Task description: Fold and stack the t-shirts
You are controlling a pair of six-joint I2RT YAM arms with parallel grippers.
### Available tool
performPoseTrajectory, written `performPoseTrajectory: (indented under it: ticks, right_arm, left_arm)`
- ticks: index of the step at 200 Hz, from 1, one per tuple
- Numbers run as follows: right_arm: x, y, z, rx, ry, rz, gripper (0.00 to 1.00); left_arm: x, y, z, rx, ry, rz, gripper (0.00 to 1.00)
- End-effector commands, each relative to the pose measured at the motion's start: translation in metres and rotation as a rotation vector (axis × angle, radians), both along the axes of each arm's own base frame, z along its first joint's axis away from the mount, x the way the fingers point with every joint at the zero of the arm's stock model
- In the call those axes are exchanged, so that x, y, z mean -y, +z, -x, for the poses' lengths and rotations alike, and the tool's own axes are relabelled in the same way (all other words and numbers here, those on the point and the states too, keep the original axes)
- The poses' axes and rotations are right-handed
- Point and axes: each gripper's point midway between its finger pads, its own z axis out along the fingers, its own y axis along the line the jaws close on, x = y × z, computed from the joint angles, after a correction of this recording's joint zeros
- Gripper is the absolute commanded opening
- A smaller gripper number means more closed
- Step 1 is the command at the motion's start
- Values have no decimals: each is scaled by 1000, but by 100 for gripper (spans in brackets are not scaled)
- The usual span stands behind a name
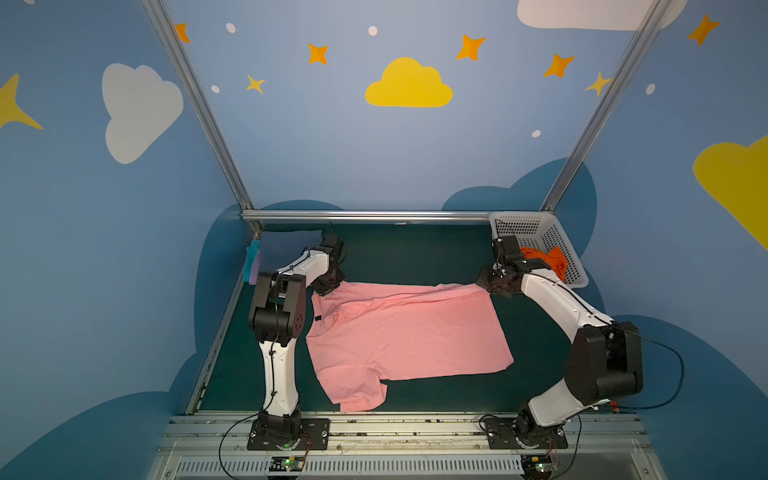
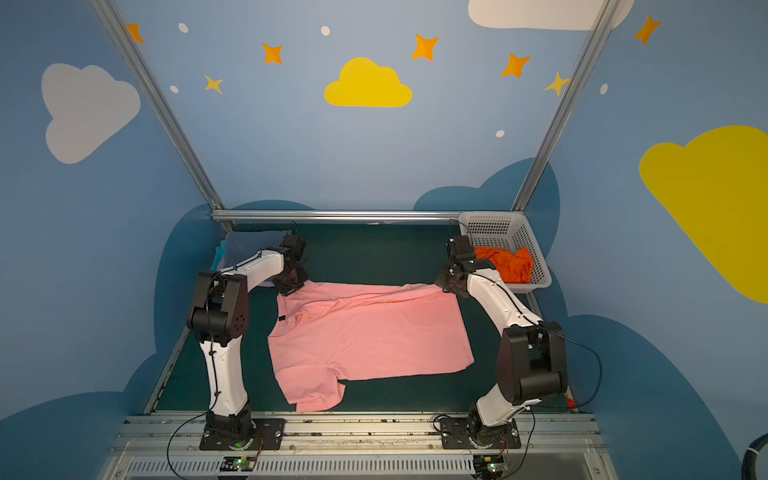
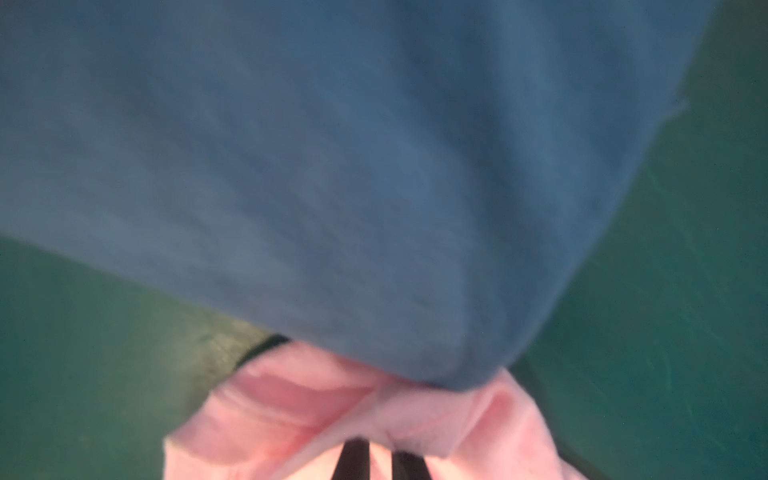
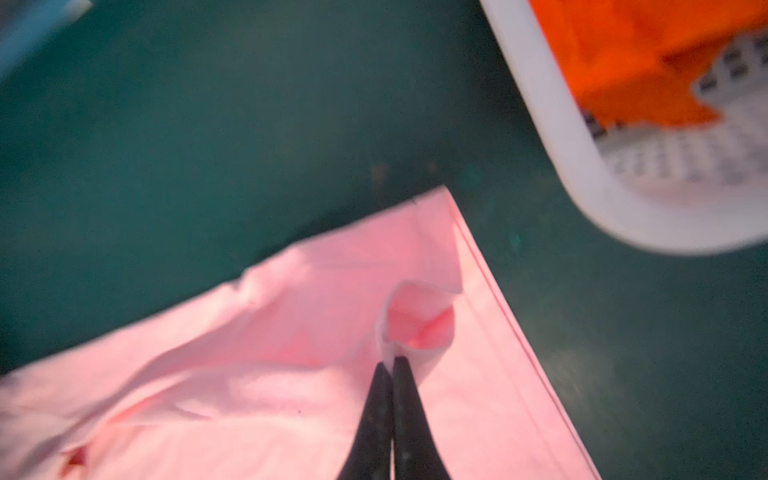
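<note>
One dark neck label (image 1: 318,318) on pink t-shirt (image 1: 399,332)

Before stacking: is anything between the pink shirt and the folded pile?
Nothing visible. The left gripper holds the pink t-shirt beside the folded pile, though its arm hides part of the gap.

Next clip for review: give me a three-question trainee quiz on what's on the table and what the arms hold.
1. True or false: the orange t-shirt lies inside the white basket.
2. The jaws of the left gripper and the right gripper are shut on: A) the pink t-shirt, B) the orange t-shirt, C) nothing.
3. Fill in: in both top views the folded stack sits at the far ____ corner of the table.
Key: 1 true; 2 A; 3 left.
</note>
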Motion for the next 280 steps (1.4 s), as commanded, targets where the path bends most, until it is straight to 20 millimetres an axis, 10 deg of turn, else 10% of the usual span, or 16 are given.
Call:
performPoseTrajectory:
  ticks: [1, 25, 58, 92, 129, 280]
  right_arm:
    - [23, -27, 29, -42, -90, -20, 13]
    - [42, -53, 61, -116, -162, -64, 39]
    - [60, -51, 74, -100, -228, -129, 44]
    - [57, -29, 60, -51, -197, -148, 41]
    - [31, -36, 42, -84, -127, -225, 13]
    - [15, -84, -19, -208, -63, -177, 38]
  left_arm:
    - [-26, -19, 27, -99, 50, -34, 13]
    - [-29, -14, 27, -94, 57, -28, 13]
    - [-26, -8, 31, -91, 57, -14, 13]
    - [-11, 3, 36, -72, 29, -2, 14]
    - [14, 9, 44, -66, -30, -9, 17]
    - [8, -9, 60, -126, -46, -64, 17]
